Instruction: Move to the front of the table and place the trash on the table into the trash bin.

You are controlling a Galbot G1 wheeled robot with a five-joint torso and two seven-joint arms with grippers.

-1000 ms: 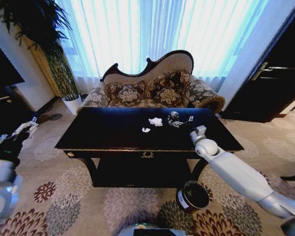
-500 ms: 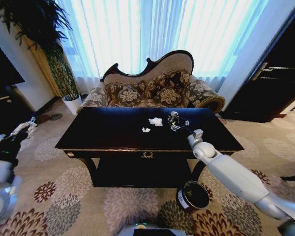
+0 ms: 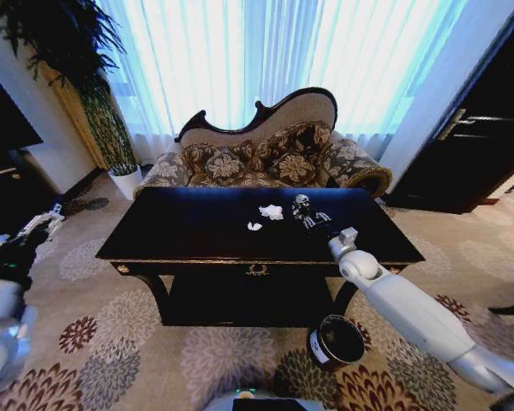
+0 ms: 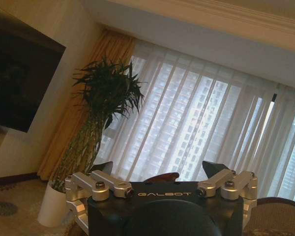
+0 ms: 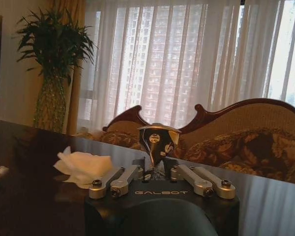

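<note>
The right gripper (image 3: 311,216) is pinched on the shiny plastic piece (image 5: 158,140) above the table (image 3: 197,231), toward its 1 o'clock corner, with 2 paper wads (image 3: 271,211) lying beside it. The left gripper (image 3: 39,224) hangs spread, well off the table's 9 o'clock edge. The trash bin (image 3: 336,341) stands on patterned carpet (image 3: 137,351) at 5 o'clock, open floor around it.

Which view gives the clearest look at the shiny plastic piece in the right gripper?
The right wrist view: the plastic piece stands pinched upright in the right gripper, sharply lit against the sofa. In the head view it shows as a small glint over the table. The left wrist view faces the curtains instead.
</note>
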